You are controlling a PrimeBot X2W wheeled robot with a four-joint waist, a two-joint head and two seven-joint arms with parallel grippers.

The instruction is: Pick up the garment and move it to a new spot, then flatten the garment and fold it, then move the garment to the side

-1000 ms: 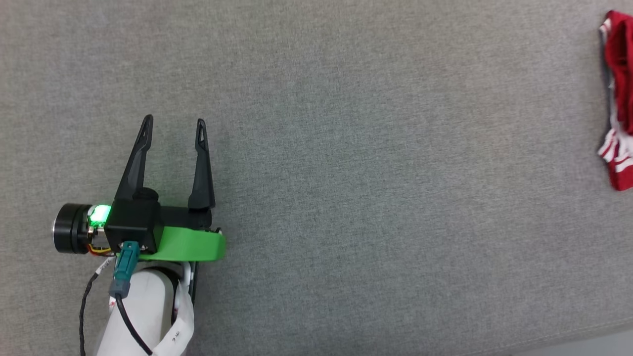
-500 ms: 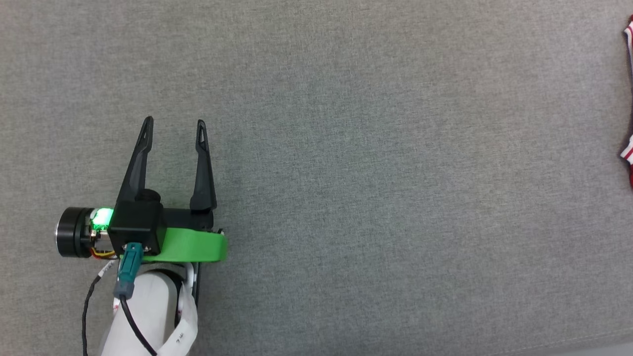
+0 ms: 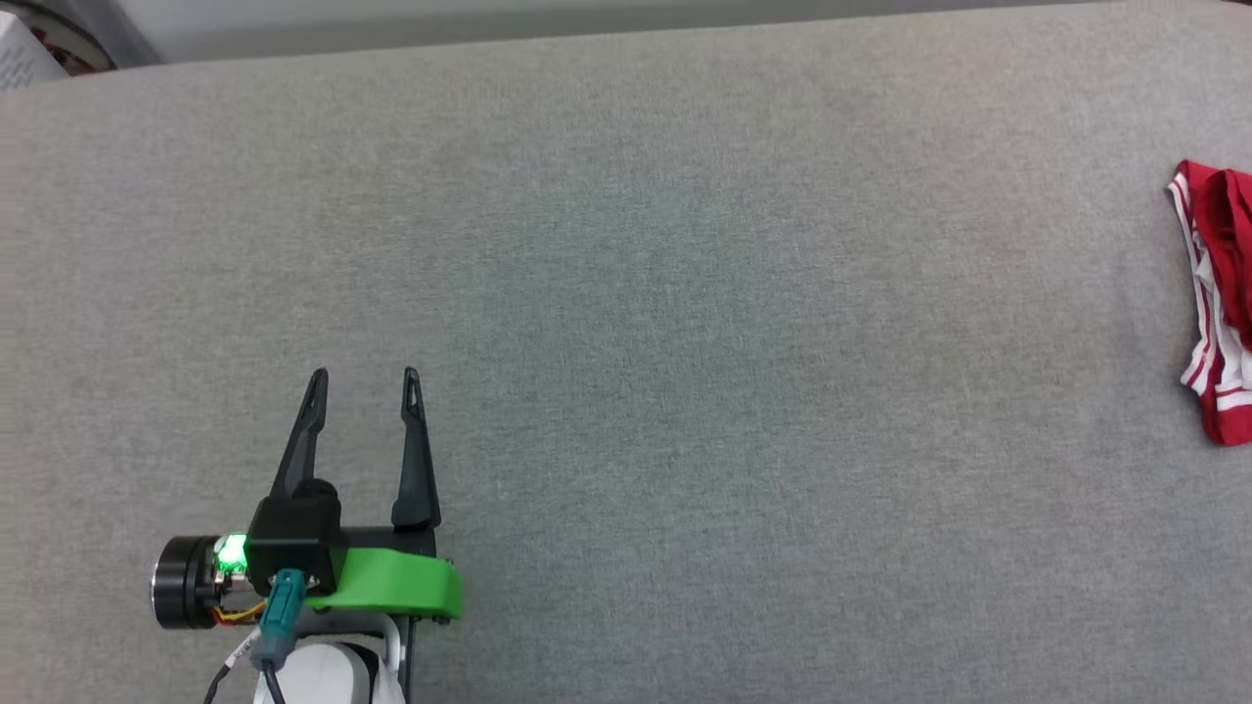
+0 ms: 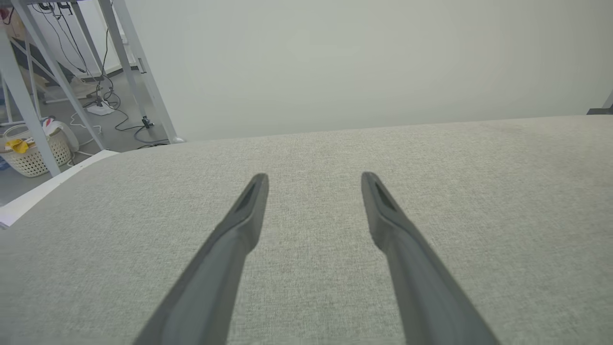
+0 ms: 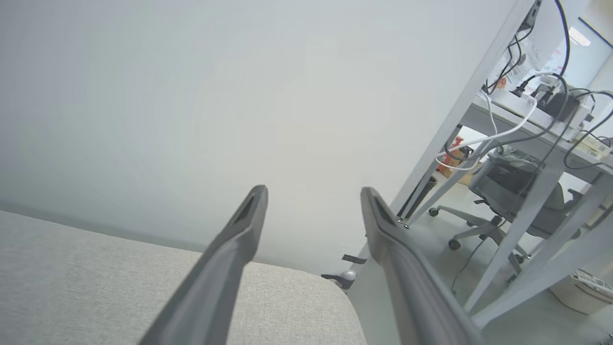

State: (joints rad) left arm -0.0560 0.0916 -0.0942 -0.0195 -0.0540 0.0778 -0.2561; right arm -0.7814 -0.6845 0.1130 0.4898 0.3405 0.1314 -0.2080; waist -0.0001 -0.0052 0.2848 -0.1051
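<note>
The garment point(image 3: 1218, 303), red with white and striped trim, lies bunched at the far right edge of the head view on the grey fabric surface point(image 3: 685, 342), partly cut off by the frame. My left gripper point(image 3: 364, 376) is at the lower left, far from the garment, open with nothing between its fingers; its wrist view shows the same open gripper point(image 4: 313, 177) over bare grey fabric. My right gripper point(image 5: 313, 189) is open and empty, raised above a corner of the surface and pointing toward the white wall.
The surface's far edge point(image 3: 587, 39) runs along the top of the head view. A laundry basket point(image 4: 33, 155), metal frame legs point(image 4: 139, 72) and cables stand beyond its left end. A desk frame point(image 5: 455, 120) and office chair point(image 5: 507, 191) stand past the right corner.
The head camera has tilted, so the whole picture has shifted downward and the surface's far edge has come into view. The left gripper stays open. The garment lies still.
</note>
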